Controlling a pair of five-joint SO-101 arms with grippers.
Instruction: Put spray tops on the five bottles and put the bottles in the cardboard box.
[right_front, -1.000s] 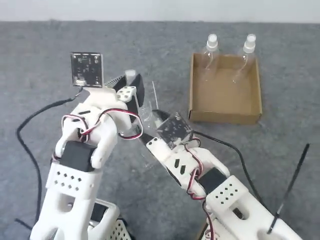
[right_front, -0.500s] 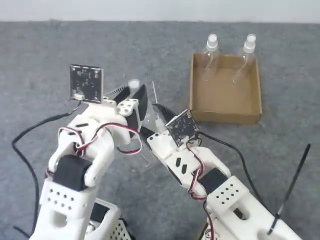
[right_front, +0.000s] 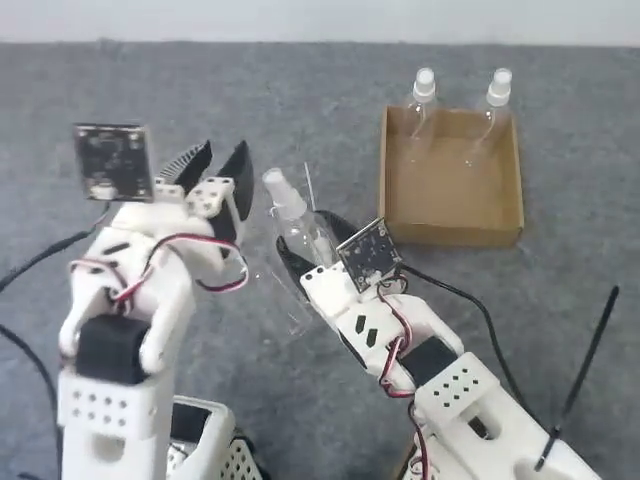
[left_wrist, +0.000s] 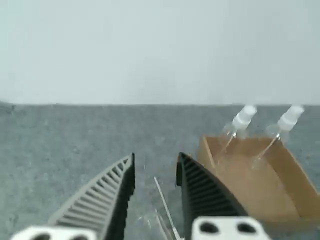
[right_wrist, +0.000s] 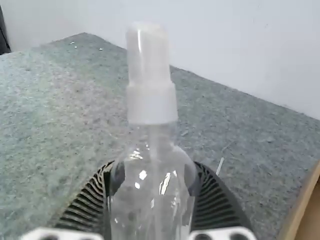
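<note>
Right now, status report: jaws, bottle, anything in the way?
Left gripper: jaws open, empty. Right gripper: jaws shut on capped bottle. Thin tube lying beside it.

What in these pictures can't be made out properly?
1. Right wrist view: the held bottle has its base running off the picture's edge.
2. High view: the right gripper is partly covered by that bottle and the camera board.
3. Left wrist view: the two bottles at the cardboard box are blurred; upright or leaning, I cannot tell.
4. High view: the table beneath the arms is hidden by them.
</note>
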